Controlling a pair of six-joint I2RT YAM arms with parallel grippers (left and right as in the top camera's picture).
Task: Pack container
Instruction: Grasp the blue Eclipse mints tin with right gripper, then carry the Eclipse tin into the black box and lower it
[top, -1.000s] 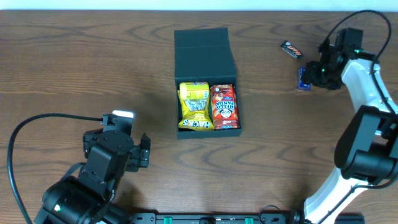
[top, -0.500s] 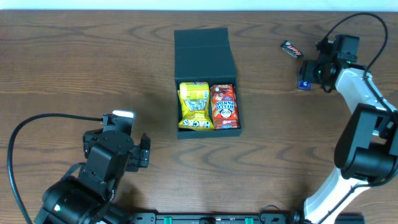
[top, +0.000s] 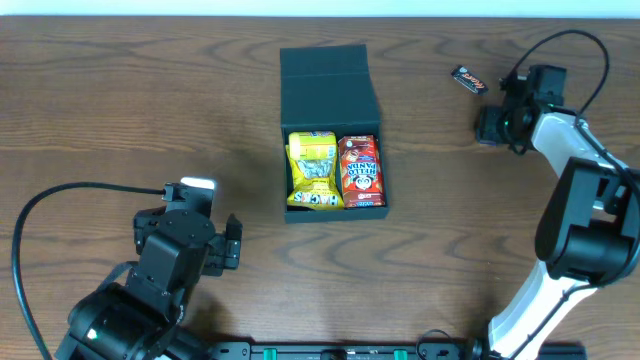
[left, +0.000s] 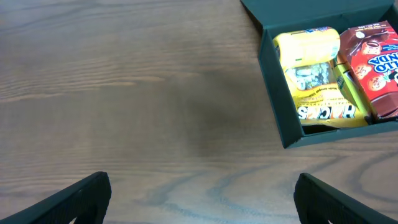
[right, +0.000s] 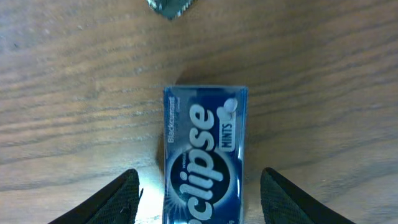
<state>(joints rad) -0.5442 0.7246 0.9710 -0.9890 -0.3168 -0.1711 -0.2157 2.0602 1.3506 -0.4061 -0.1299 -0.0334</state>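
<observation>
Overhead: the container (top: 330, 75) sits open on the surface (top: 150, 120), 2 packets (top: 312, 170) inside. Left wrist: our left gripper (left: 202, 208) holds its jaws wide and empty. Right wrist: our right gripper (right: 205, 199) has its jaws open astride the mints (right: 205, 149), not touching them; we should centre, descend, then close.

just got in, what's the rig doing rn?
Packing the black container: it lies open with a yellow packet and a red packet side by side inside. The right gripper is open over an Eclipse mints pack on the table, a finger either side, no grip yet. The left gripper sits open, holding nothing.
</observation>
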